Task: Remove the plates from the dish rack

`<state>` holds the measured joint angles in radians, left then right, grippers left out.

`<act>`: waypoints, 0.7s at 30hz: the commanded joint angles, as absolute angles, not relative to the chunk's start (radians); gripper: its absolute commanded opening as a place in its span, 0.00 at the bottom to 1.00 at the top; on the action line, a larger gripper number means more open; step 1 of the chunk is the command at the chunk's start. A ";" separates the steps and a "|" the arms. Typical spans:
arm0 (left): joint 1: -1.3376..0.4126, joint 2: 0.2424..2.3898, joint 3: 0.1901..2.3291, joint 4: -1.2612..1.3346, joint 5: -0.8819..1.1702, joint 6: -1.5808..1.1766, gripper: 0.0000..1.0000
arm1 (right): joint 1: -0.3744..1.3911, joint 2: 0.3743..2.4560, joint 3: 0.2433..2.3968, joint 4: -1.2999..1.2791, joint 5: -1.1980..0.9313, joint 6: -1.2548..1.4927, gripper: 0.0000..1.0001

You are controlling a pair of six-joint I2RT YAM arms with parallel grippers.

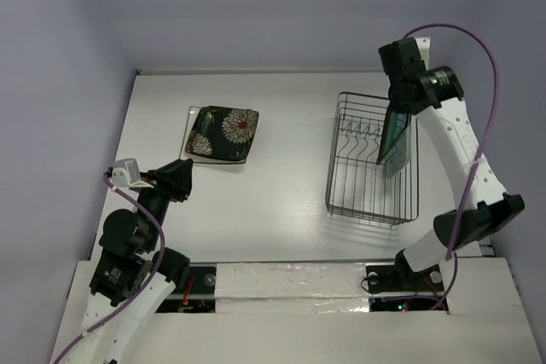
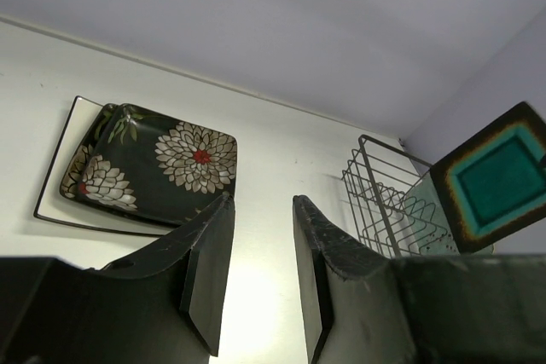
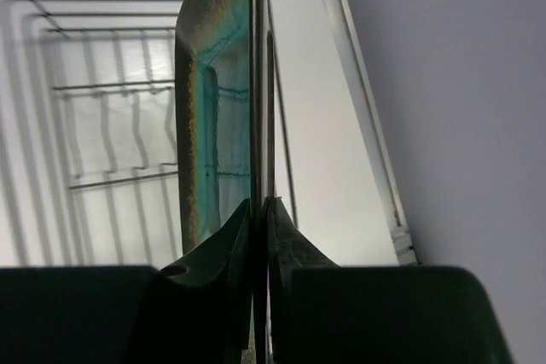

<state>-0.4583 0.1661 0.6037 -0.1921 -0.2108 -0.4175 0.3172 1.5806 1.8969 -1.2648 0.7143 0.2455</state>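
Note:
My right gripper is shut on the top edge of the teal plate with a brown rim and holds it upright above the right side of the dish rack. The right wrist view shows the fingers pinching that plate edge-on. The pale mint plate stands in the rack just to its right. Two black flowered plates lie on the white square plate at the back left. My left gripper is open and empty, near those plates.
The left wrist view shows the black plates on the white one, with the rack and the raised teal plate to the right. Walls close in on the table on the left, back and right.

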 commanded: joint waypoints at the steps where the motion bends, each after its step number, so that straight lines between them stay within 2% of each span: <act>1: -0.463 0.167 0.615 -0.147 -0.207 -0.417 0.30 | 0.389 1.444 2.043 -1.201 0.750 0.324 0.00; 5: -0.463 0.173 0.615 -0.150 -0.207 -0.416 0.30 | 0.478 1.398 2.050 -1.097 0.652 0.422 0.00; 10: -0.463 0.172 0.617 -0.152 -0.207 -0.417 0.30 | 0.596 1.361 1.850 -0.676 0.500 0.592 0.00; 15: -0.463 0.182 0.617 -0.150 -0.207 -0.414 0.30 | 0.701 1.449 1.649 -0.178 0.431 0.803 0.00; 21: -0.463 0.169 0.612 -0.144 -0.207 -0.416 0.31 | 0.768 1.633 1.679 0.043 0.408 0.946 0.00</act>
<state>-0.4583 0.1707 0.6037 -0.1917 -0.2108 -0.4171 0.7353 1.6474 1.6009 -0.3885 0.4137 0.7788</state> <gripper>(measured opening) 0.305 0.127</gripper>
